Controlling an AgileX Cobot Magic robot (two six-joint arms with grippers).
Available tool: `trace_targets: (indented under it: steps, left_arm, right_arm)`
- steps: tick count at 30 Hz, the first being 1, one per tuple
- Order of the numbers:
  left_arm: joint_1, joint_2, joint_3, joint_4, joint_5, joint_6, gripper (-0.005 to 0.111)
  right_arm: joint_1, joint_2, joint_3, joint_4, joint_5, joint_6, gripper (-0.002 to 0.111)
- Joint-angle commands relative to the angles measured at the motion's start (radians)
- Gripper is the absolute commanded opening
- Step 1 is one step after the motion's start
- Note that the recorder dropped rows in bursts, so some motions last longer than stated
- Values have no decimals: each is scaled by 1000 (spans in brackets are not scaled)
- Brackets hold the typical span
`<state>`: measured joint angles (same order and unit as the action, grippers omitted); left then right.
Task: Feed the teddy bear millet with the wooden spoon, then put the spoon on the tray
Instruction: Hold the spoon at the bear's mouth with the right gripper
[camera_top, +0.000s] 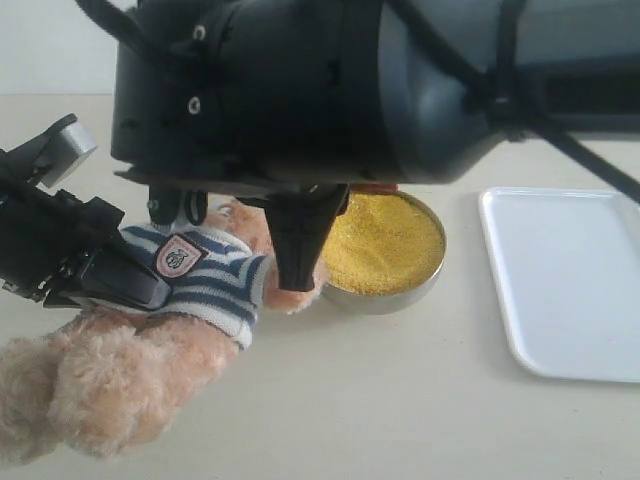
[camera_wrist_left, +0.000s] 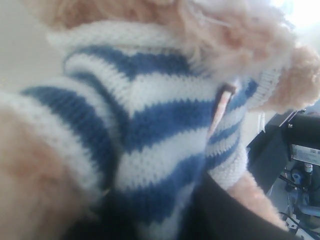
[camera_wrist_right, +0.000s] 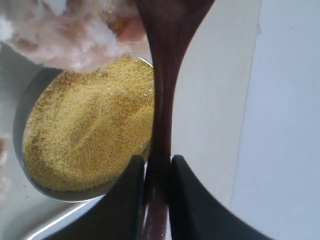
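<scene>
Bear: one fluffy light-brown teddy bear (camera_top: 212, 277) in a navy-and-white striped shirt, tilted at the left of the exterior view.
Tray: one flat white rectangular tray (camera_top: 560, 285) at the right, nothing on it, well apart from the bear.
Millet: fine bright-yellow millet (camera_top: 385, 245) fills one round metal bowl (camera_top: 385, 299) standing between bear and tray.
Spoon: one small dark reddish-brown wooden spoon (camera_wrist_right: 162, 100), its handle clamped in the right gripper (camera_wrist_right: 157, 162).
Left gripper (camera_top: 130, 280): closed on the bear's striped torso, so far as the views show.
Axis: the spoon runs straight out from the jaws, round end against the bear's fur above the bowl's rim (whether it carries grain I cannot tell).
Next move: the tray lies on the right arm's side, so I judge that arm nearer.
</scene>
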<state>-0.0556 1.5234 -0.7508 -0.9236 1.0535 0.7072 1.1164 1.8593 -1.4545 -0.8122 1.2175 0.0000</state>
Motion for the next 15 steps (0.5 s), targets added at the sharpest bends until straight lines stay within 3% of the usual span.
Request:
trace_targets:
  steps: [1, 15]
  left_arm:
    - [1, -3, 1, -30, 19, 8, 4]
    - [1, -3, 1, -30, 19, 10, 4]
  right_arm:
    - [1, 0, 79, -71, 4, -9, -1]
    - [1, -15, 115, -99, 4, 61, -1]
